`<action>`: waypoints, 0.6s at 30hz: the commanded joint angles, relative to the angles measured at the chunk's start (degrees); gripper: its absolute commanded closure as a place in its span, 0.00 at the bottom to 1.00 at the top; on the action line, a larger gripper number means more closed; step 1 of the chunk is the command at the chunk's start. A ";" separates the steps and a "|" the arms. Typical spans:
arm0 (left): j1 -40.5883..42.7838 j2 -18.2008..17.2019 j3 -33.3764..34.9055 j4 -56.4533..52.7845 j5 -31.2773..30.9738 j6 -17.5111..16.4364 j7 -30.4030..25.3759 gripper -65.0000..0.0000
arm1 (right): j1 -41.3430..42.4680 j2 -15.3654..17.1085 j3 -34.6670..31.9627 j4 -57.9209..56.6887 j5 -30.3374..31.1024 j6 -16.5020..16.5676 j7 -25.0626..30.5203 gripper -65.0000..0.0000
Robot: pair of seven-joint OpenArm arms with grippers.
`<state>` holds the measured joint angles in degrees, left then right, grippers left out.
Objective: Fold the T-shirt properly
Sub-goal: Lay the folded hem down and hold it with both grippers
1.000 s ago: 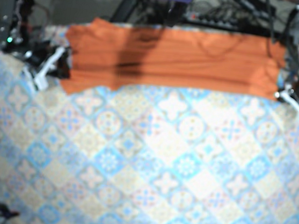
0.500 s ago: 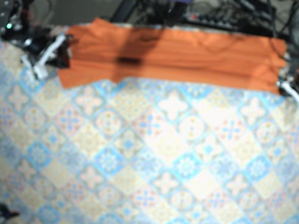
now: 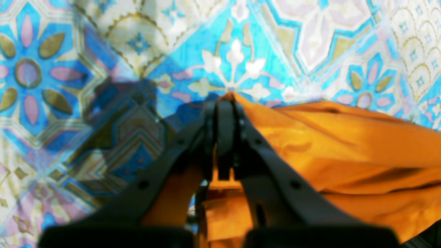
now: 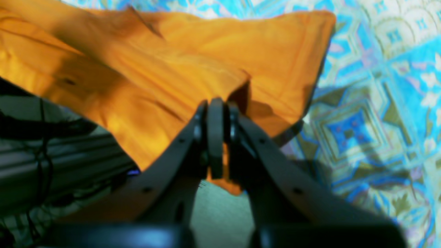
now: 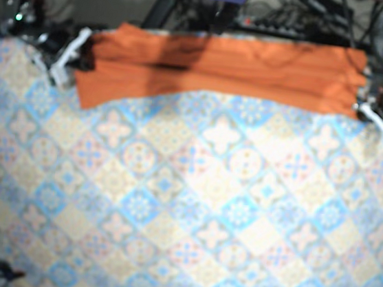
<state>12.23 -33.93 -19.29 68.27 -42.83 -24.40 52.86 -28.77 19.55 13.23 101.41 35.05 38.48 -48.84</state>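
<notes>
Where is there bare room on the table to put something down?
The whole tablecloth between the T-shirt and the near edge is bare. The far edge is crowded: the shirt stretches there, pinched by the left fingers and right fingers.

Blue-and-cream tile-patterned tablecloth (image 5: 191,206), orange T-shirt (image 5: 255,71) in a band along its far edge

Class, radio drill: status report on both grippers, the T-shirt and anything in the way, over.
Left gripper shut on T-shirt. Right gripper shut on T-shirt too. T-shirt stretched in a band along far side of tablecloth. No obstruction seen.
</notes>
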 commanded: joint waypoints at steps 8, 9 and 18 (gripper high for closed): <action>-0.40 -1.36 -0.54 0.87 -0.12 0.01 -0.95 1.00 | -2.21 -4.03 0.35 2.99 1.04 -0.02 0.97 1.00; -0.40 -1.36 -0.54 0.87 -0.12 0.01 -0.95 1.00 | -2.57 -4.65 0.35 3.17 1.04 -0.02 0.97 1.00; -0.67 -1.63 2.28 0.87 -0.20 0.01 -1.21 1.00 | -3.27 -5.79 0.26 3.25 0.95 -1.95 1.15 1.00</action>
<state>12.10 -34.06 -16.53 68.27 -42.54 -24.27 52.45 -31.94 13.30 13.13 103.61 34.87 36.18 -48.71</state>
